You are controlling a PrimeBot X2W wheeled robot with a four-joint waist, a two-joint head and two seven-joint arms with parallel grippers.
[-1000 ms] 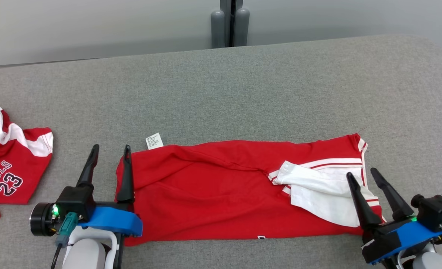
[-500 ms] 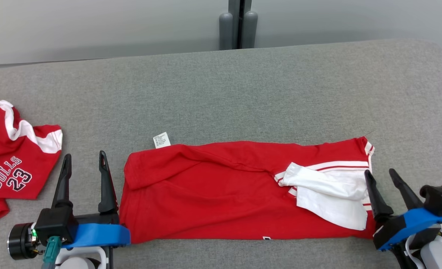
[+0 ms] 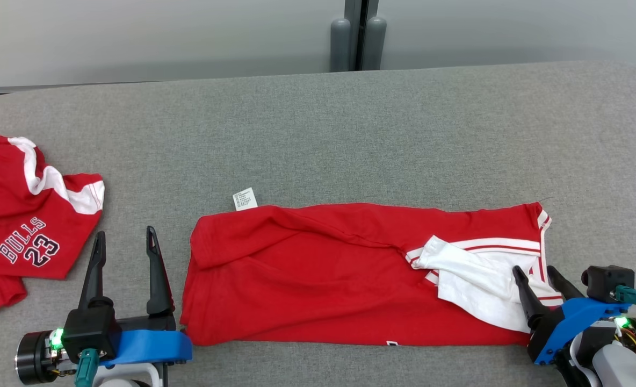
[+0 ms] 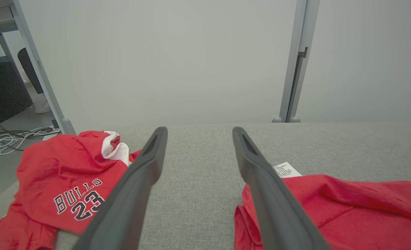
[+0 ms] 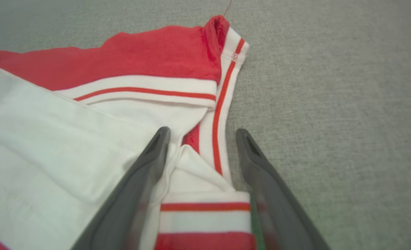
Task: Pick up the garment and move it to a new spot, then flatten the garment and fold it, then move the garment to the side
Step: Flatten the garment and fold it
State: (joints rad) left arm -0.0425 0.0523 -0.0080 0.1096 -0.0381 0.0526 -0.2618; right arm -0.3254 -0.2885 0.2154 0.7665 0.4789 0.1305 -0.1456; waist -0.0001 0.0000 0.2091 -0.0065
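Lying folded lengthwise: red garment [image 3: 307, 279], white sleeve [image 3: 474, 266] atop; left hand [image 3: 125, 232], right hand [image 3: 533, 269] released.

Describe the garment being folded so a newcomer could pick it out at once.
On the grey table, look along the near edge between the left gripper and right gripper. The garment is the long red band there, white panel at its right end. It lies folded flat; the crumpled jersey to its left reads BULLS 23.

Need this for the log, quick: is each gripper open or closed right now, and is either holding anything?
Left gripper: open, empty.
Right gripper: open, straddling the garment's striped edge.
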